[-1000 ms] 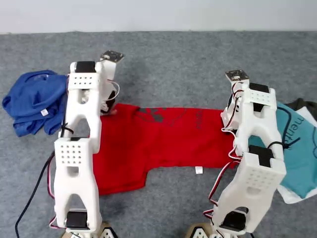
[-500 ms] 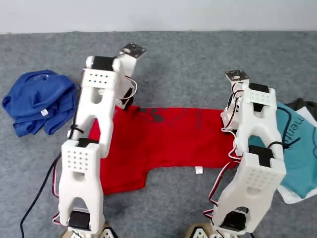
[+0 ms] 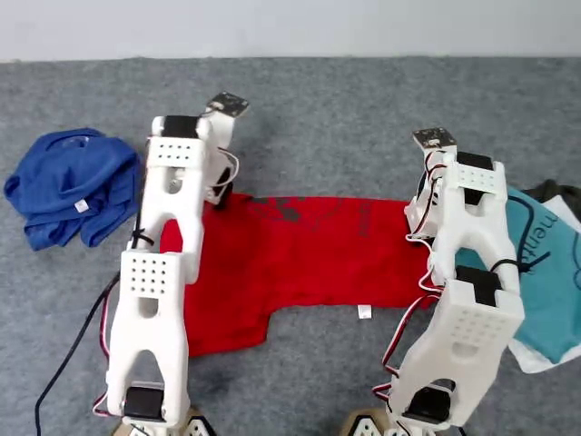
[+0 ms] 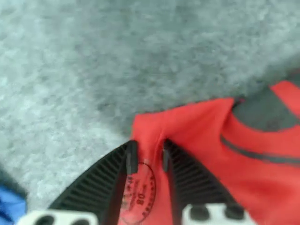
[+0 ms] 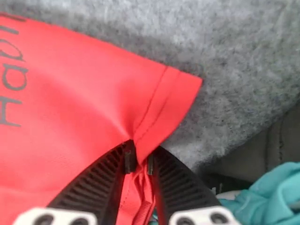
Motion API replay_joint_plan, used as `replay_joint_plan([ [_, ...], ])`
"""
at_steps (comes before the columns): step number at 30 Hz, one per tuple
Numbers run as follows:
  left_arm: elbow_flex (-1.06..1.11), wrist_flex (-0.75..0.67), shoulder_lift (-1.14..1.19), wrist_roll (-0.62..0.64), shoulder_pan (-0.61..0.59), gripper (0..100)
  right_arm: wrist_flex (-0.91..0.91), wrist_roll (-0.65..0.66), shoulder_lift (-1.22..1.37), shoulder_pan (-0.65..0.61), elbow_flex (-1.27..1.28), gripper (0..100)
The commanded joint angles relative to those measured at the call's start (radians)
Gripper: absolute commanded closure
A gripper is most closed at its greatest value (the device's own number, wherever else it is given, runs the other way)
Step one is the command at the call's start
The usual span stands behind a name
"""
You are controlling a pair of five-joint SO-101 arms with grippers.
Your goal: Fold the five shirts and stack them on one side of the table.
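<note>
You can see dark lettering (image 5: 11,89) across the red shirt (image 3: 300,250) and a round printed stamp (image 4: 136,192) inside its collar, neither clear enough to read whole. Dark script (image 3: 556,227) on the teal shirt (image 3: 545,291) is partly hidden. The white hem tag (image 3: 364,312) and the blue shirt (image 3: 54,173)'s white label (image 3: 82,206) are too small to read.

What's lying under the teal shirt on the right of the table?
At its near edge white fabric pokes out, at its far edge dark fabric. The teal shirt covers the rest, so how many garments lie beneath cannot be told.
</note>
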Motion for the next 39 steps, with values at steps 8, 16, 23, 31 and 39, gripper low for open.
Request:
replay_joint_plan([
  [8,-0.03,0.023,0.049,0.009,0.072,94,0.007,0.009,-0.005,0.013,-0.005,98.8],
  [16,-0.012,0.026,-0.006,0.011,0.0,99,0.01,0.009,-0.005,0.021,-0.005,98.8],
  [23,0.197,0.026,-0.183,0.011,-0.097,99,0.005,0.008,-0.005,0.021,-0.005,98.8],
  [31,0.355,0.02,-0.321,0.005,-0.117,99,0.004,0.008,-0.005,0.016,-0.005,98.8],
  [39,0.309,-0.181,-0.315,0.146,-0.112,97,0.004,0.008,-0.005,0.021,-0.005,98.8],
])
